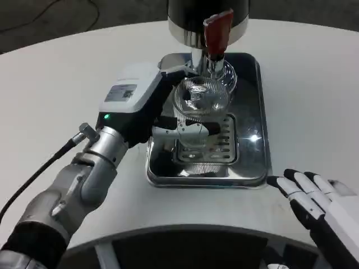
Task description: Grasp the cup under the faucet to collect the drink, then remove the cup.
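Right hand (320, 204) rests spread (holding nothing); left hand (168, 120) grips cup (199, 106) under faucet (216, 42)

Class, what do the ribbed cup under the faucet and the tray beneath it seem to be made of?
The ribbed clear cup looks like glass or clear plastic: the tray shows through it. The shiny rectangular tray looks like polished metal, mirroring lights.
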